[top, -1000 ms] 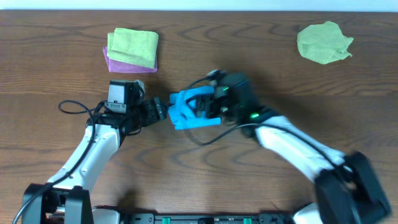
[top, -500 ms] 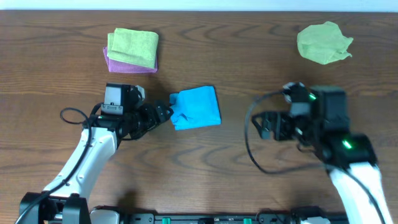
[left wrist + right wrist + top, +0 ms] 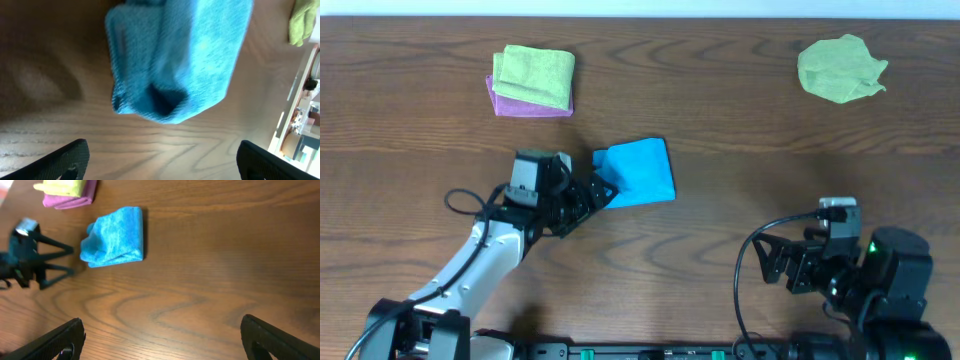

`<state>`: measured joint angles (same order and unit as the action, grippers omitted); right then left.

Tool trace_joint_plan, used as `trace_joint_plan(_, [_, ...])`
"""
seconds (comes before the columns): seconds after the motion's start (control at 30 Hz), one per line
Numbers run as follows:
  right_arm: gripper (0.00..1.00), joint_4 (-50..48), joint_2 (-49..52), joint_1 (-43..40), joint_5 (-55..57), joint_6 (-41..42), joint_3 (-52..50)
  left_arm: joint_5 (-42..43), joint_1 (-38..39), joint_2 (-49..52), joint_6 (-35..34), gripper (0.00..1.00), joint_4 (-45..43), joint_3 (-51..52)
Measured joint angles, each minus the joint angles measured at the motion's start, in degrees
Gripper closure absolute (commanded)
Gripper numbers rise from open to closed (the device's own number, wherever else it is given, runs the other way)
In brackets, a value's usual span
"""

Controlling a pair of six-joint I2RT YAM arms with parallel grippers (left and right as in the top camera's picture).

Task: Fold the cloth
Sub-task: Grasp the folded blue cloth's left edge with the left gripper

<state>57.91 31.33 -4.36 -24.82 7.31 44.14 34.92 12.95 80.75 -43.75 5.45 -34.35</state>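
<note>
A folded blue cloth lies on the brown table near the middle, one corner bunched at its left side. It also shows in the left wrist view and in the right wrist view. My left gripper is open and empty, its fingertips right at the cloth's lower left corner; in the left wrist view both fingers stand wide apart below the cloth. My right gripper is open and empty at the table's front right, far from the cloth; its fingers frame bare wood.
A folded green cloth on a folded pink cloth sits at the back left. A crumpled green cloth lies at the back right. The table's front edge runs close below the right arm.
My right arm let go of the blue cloth and pulled back to the front right. My left gripper shifted right and now sits at the cloth's lower left corner.
</note>
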Motion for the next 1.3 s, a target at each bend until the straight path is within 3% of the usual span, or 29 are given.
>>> trace_joint_plan(0.4, [0.01,0.1,-0.7,0.0,-0.3,3.2,-0.3,-2.0,0.0,0.0,-10.1,0.05,-13.5,9.2])
trace_joint_plan(0.83, [0.01,0.1,-0.7,0.0,-0.3,3.2,-0.3,-5.8,0.7,0.7,-13.2,0.05,-16.7,9.5])
trace_joint_plan(1.3, [0.01,0.1,-0.7,0.0,-0.3,3.2,-0.4,-6.4,4.2,10.4,-19.2,0.03,-34.8,8.7])
